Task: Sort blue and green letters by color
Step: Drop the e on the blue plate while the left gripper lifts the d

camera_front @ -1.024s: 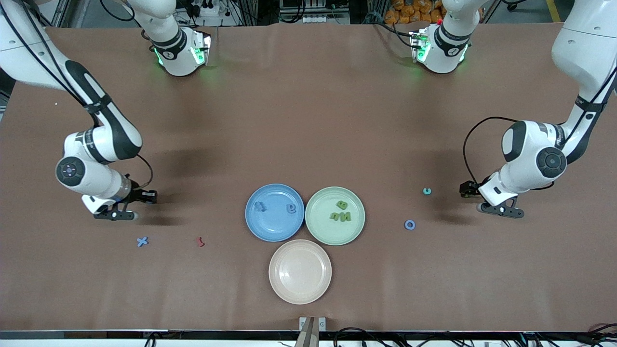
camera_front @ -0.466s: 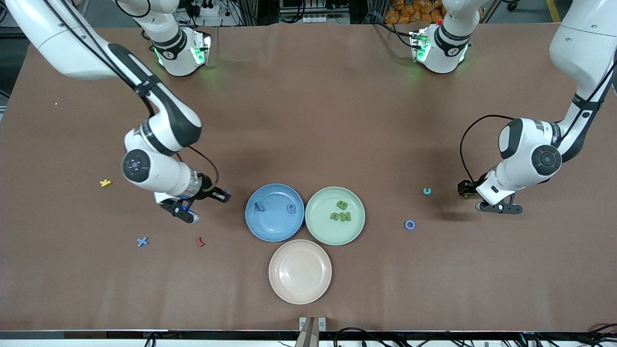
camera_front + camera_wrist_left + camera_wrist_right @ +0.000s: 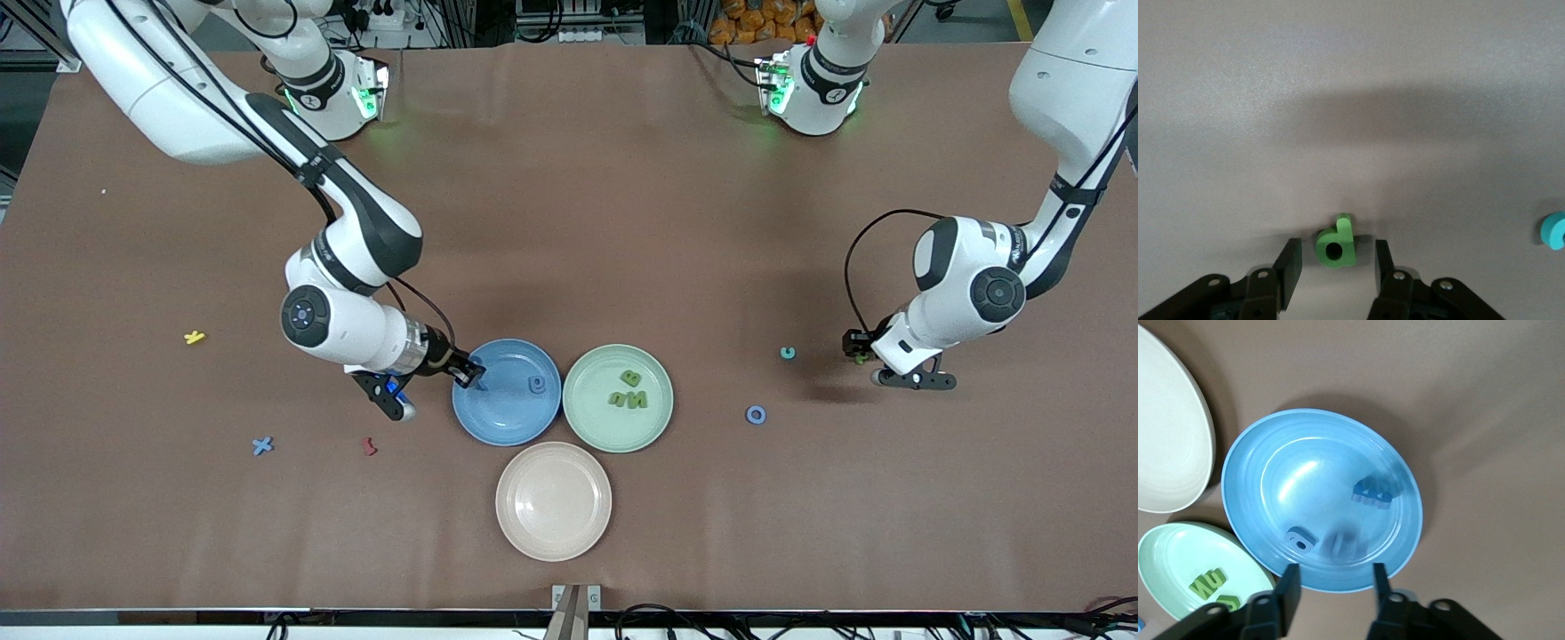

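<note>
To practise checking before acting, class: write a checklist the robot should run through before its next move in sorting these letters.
1. Left gripper open, fingers either side of the green letter on the table, not touching: ok.
2. Right gripper open over the blue plate, holding nothing: ok.
3. Blue plate holds only blue letters: ok.
4. Green plate holds only green letters: ok.
5. All blue letters plated: not ok; blue X and blue ring lie on the table.
</note>
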{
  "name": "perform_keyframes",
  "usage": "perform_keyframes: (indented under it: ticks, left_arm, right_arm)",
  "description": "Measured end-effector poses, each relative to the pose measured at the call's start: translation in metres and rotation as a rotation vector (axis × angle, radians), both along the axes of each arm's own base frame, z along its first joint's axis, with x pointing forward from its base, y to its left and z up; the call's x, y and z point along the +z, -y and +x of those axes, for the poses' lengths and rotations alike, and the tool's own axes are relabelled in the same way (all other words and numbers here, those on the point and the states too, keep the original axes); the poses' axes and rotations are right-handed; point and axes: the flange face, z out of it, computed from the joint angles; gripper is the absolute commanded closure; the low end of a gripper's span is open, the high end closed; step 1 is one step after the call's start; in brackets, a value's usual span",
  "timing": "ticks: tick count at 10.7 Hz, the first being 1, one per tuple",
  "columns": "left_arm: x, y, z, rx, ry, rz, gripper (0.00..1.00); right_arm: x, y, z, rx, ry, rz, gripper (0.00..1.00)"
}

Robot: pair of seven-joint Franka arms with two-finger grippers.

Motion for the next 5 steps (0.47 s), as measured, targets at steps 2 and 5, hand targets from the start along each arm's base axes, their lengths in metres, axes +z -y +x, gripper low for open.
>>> perform_keyframes:
  ticks: [2,5]
  left_arm:
    - [-0.002,0.000,-0.001,-0.010,-0.002,0.010,0.63]
    - [-0.002,0.001,-0.001,-0.016,0.001,0.013,0.80]
  right_arm:
    - [-0.005,-0.006,0.001,0.001,-0.001,-0.007,0.00]
    - [-0.016,0.020,0.009,0.039,-0.010,-0.050,0.00]
